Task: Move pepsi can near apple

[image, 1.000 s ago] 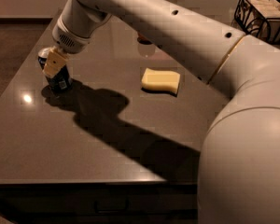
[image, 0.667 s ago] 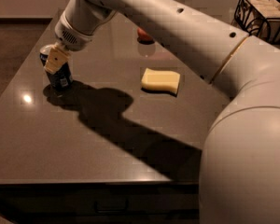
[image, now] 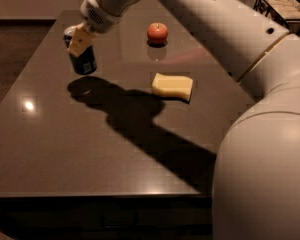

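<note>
In the upper left of the frame the gripper (image: 79, 43) is clamped on the pepsi can (image: 84, 61), which hangs tilted above the table (image: 65, 149). The apple (image: 157, 33) sits at upper centre, well apart from it, and a sponge (image: 172, 86) lies right of centre. The hold looks high on the can, so it may slip during the carry. A tilted set-down could tip it or nudge the apple rolling.

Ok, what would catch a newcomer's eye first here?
The huge white robot arm spanning from the right, its gripper clamping a blue cylindrical pepsi can just above the far left of the dark table. Then the round red apple at the back and the yellow rectangular sponge mid-table.
</note>
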Available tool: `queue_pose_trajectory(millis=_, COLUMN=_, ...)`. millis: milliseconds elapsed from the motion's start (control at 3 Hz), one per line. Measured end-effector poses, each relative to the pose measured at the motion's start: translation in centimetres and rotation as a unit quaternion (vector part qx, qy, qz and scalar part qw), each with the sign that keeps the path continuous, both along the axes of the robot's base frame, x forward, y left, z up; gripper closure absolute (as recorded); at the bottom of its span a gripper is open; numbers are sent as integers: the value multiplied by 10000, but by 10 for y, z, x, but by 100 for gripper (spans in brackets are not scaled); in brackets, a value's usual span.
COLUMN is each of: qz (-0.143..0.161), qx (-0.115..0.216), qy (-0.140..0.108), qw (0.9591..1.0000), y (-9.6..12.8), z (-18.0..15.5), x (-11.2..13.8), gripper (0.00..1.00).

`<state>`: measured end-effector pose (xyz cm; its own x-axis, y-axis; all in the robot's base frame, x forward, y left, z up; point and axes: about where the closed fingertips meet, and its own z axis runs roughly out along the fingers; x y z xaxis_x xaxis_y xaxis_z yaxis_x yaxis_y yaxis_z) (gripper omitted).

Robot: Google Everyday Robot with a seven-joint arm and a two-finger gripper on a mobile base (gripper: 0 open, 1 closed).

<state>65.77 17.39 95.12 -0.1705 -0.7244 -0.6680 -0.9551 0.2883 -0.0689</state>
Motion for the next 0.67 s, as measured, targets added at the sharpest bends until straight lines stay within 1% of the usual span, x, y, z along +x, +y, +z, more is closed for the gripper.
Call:
queue_pose_trajectory(millis=333, qz=-567, qx=-13, qy=-69, qw=9984, y=-52, z=16, x=39, gripper=100)
queue_pose_trajectory(millis=667, qz=-1091, qx=-66, qy=-77, qw=9940, y=-108, z=21, x=73, gripper=100)
